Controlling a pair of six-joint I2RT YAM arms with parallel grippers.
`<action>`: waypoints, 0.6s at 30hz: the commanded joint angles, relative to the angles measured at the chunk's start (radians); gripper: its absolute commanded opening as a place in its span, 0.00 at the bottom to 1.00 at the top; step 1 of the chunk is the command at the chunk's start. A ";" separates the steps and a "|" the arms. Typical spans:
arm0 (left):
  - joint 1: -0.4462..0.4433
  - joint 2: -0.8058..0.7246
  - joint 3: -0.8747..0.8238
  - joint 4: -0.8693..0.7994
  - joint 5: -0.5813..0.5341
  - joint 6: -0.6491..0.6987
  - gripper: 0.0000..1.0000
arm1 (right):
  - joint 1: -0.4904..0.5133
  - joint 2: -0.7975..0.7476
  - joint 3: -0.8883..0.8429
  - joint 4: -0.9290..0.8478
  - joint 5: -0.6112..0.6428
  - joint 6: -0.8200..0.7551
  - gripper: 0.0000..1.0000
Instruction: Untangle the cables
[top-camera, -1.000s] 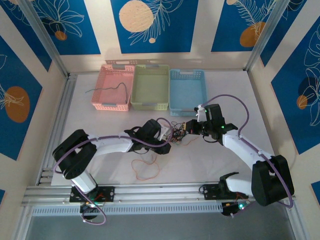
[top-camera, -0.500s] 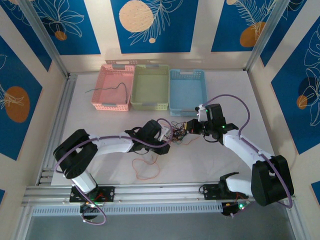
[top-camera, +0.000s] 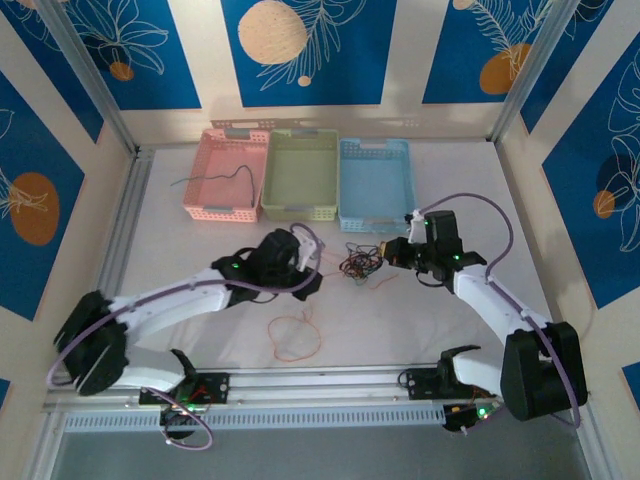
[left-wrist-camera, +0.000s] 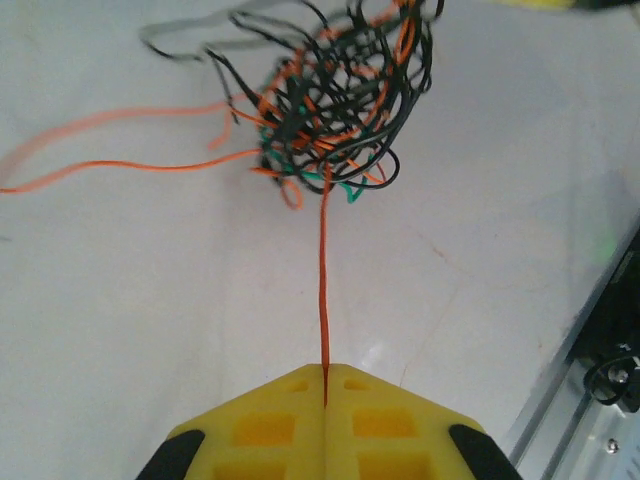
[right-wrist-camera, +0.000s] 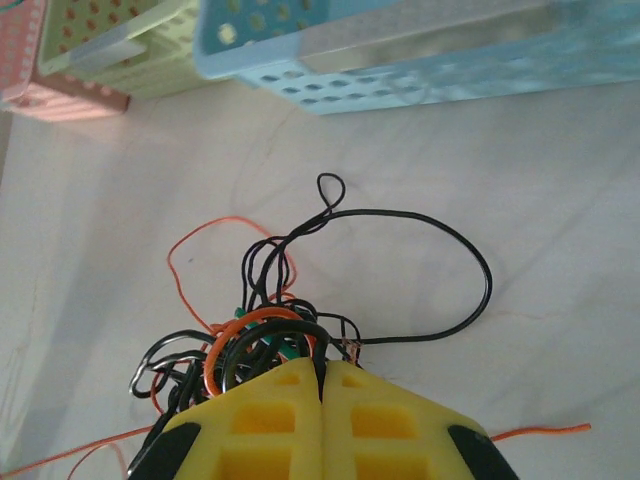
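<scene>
The white surface (top-camera: 440, 330) carries the cables (top-camera: 360, 265) as one knotted clump, near the blue basket (top-camera: 375, 175) and between both arms. The right fingers (right-wrist-camera: 375, 420) are pressed together on black and orange loops at the clump's edge. The left fingers (left-wrist-camera: 270, 425) pinch a single taut orange strand (left-wrist-camera: 323, 280) leading out of it.

We can't read a single word, number or logo anywhere here. The wall panels (top-camera: 300, 50) only carry leaf and circle drawings, and the baskets (top-camera: 305, 175) are plain plastic as far as we can tell.
</scene>
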 joint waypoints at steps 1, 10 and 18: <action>0.052 -0.134 0.050 -0.185 -0.072 0.039 0.00 | -0.053 -0.023 -0.040 0.026 0.017 0.030 0.00; 0.081 -0.346 0.338 -0.461 -0.146 0.089 0.00 | -0.120 -0.006 -0.118 0.101 0.003 0.061 0.00; 0.081 -0.283 0.404 -0.440 -0.048 0.108 0.00 | -0.130 0.002 -0.134 0.137 -0.028 0.074 0.00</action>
